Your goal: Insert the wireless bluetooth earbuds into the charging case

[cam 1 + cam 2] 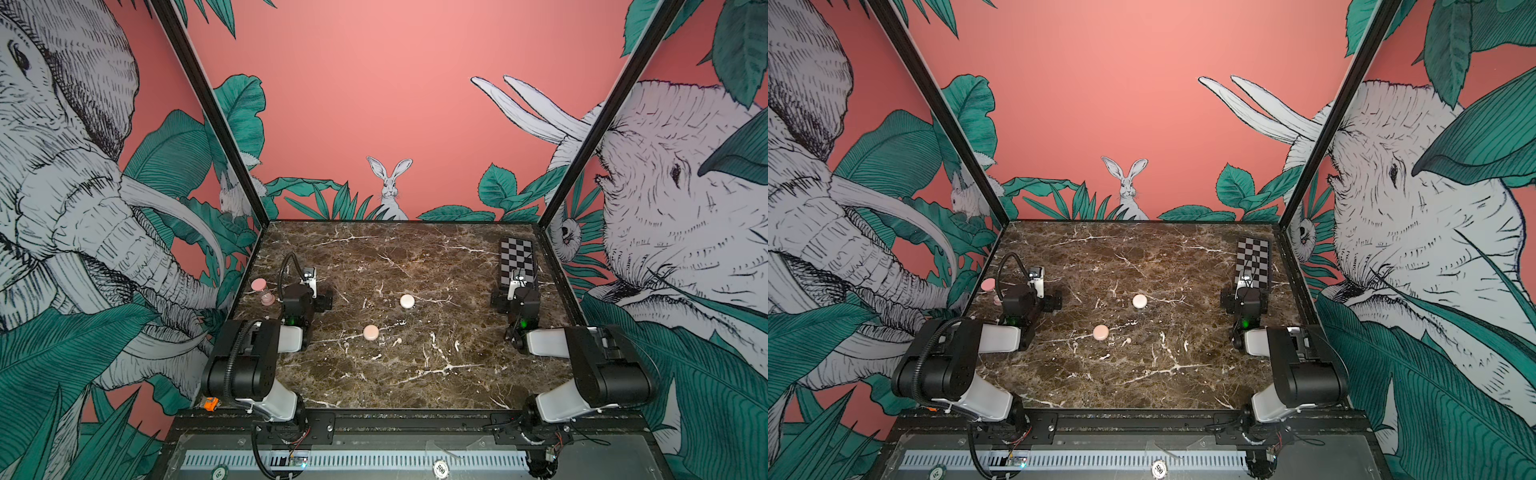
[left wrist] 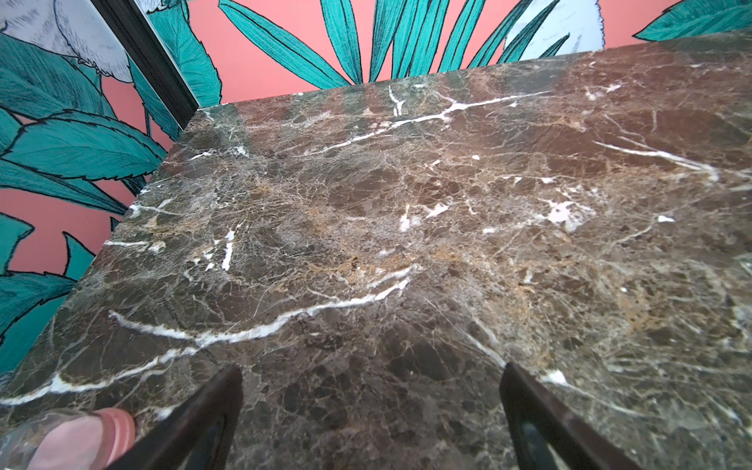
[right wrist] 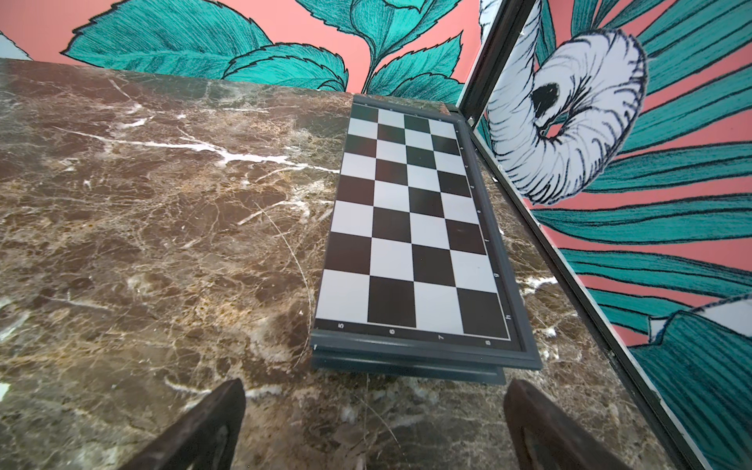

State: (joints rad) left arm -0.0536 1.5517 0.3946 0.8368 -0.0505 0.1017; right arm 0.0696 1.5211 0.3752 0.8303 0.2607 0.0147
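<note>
Two round charging cases lie shut on the marble in both top views: a white case (image 1: 407, 301) (image 1: 1139, 301) mid-table and a peach case (image 1: 370, 333) (image 1: 1101, 332) nearer the front. Tiny pale earbuds lie close to the peach case, one (image 1: 346, 345) (image 1: 1075, 345) to its front left and one (image 1: 397, 341) (image 1: 1126, 341) to its right; others are hard to tell from the white veins. My left gripper (image 2: 371, 378) is open over bare marble at the left side. At the right side my right gripper (image 3: 374, 390) is also open and empty. Neither wrist view shows a case or an earbud.
A folded black-and-white chessboard (image 1: 517, 259) (image 3: 411, 228) lies at the back right, just ahead of my right gripper. A clear bottle with a pink cap (image 1: 261, 291) (image 2: 81, 435) stands by the left wall beside my left gripper. Patterned walls close in three sides.
</note>
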